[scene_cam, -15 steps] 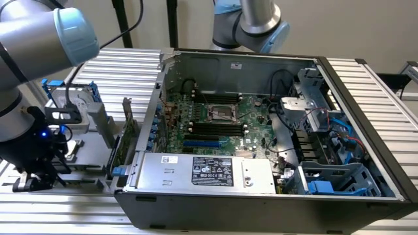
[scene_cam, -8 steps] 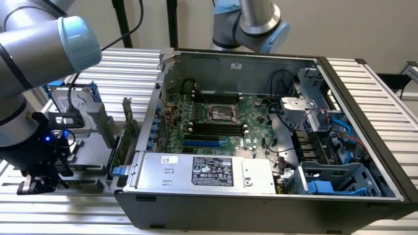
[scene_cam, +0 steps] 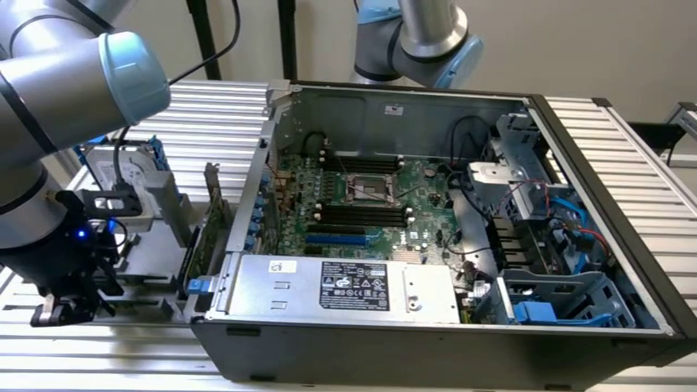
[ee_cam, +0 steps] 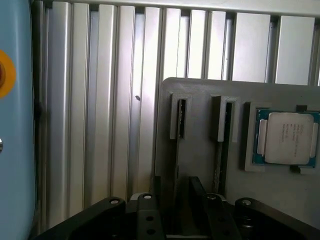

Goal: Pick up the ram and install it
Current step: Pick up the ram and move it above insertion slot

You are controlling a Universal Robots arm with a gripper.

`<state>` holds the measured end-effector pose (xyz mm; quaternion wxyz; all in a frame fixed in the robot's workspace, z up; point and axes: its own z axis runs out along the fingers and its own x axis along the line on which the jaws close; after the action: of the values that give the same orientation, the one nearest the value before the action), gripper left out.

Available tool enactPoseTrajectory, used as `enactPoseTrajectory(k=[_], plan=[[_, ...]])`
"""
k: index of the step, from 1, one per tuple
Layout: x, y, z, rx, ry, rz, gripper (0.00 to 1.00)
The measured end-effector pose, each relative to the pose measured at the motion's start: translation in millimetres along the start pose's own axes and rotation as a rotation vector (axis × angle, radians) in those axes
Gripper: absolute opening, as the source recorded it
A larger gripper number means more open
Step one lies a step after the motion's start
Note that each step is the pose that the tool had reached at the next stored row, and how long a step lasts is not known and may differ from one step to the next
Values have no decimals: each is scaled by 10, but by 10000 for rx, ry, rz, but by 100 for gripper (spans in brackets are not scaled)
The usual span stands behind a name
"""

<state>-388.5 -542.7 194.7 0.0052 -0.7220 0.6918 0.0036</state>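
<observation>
Where gripper [ee_cam: 176,186] straddles ram [ee_cam: 176,152], jaws apart

This is looking like a robotics lab or test workshop. Two jointed industrial arms, one [scene_cam: 65,77] and another [scene_cam: 430,37], are standing over a table [scene_cam: 642,155] of ribbed aluminium profiles. An opened computer case [scene_cam: 436,355] is lying on it, exposing its motherboard [scene_cam: 370,196]. A grey fixture plate [ee_cam: 200,97] is holding a loose processor chip [ee_cam: 287,137]. Black stand poles [scene_cam: 286,37] are rising before a plain wall.
</observation>
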Motion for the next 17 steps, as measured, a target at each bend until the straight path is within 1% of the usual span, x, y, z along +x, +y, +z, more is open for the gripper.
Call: enactPoseTrajectory(k=[4, 5, 9, 10, 12, 13, 15, 16, 17], plan=[[1, -9, 2, 4, -5, -1, 35], [0, -10, 1, 1, -3, -1, 27], [-4, -18, 1, 1, -3, -1, 27], [-5, -19, 1, 1, -2, -1, 25], [-9, -19, 1, -1, -3, -1, 25], [-9, -19, 1, -1, -3, -1, 18], [-10, -19, 1, -1, -2, -1, 18], [-10, -19, 1, -2, -3, 0, 16], [-10, -19, 1, -1, -3, 0, 16]])
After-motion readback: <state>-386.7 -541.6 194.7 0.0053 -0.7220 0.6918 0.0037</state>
